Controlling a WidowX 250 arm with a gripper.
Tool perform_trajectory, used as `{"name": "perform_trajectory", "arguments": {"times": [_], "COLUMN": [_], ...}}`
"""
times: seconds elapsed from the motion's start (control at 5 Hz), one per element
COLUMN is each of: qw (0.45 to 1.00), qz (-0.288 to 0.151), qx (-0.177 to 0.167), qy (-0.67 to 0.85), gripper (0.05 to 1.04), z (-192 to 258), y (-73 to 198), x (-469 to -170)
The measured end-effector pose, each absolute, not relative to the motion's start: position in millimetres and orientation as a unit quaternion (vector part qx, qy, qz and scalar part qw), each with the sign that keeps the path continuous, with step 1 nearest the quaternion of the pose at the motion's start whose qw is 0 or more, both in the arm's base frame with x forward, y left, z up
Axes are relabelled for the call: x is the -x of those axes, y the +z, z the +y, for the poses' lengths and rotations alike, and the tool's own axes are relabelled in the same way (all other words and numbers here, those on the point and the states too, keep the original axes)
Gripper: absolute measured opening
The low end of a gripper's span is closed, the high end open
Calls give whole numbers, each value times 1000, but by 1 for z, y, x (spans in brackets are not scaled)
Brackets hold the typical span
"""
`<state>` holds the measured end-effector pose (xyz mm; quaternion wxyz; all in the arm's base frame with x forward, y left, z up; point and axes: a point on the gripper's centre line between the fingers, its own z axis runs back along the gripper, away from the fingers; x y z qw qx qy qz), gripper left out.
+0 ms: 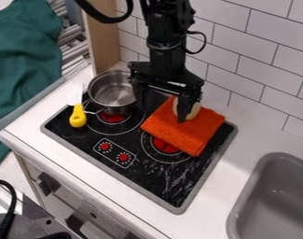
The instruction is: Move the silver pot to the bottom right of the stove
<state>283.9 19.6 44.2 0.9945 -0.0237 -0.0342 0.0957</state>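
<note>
On the black stovetop (150,179), past two red dials (114,152), the silver saucepan (110,92) sits beside the gripper (161,114), its fingers spread wide near an orange cloth (191,135).

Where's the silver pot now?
In the camera view, the silver pot sits at the upper left of the stove, up and right of the yellow handle and left of the orange cloth.

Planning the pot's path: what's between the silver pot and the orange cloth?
In the camera view, one finger of the gripper hangs between the silver pot and orange cloth, over black stovetop.
</note>
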Motion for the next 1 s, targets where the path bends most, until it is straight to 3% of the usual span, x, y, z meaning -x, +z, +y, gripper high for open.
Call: {"name": "perform_trajectory", "arguments": {"times": [0.2, 0.6, 1.0], "qw": [995, 995, 995], "qz": [-17, 1, 36], "qx": [22, 5, 11], "qy": [92, 100, 89], "gripper": [1007, 1007, 1007], "z": [20, 82, 106], "y": [35, 21, -11], "x": [-280, -301, -321]}}
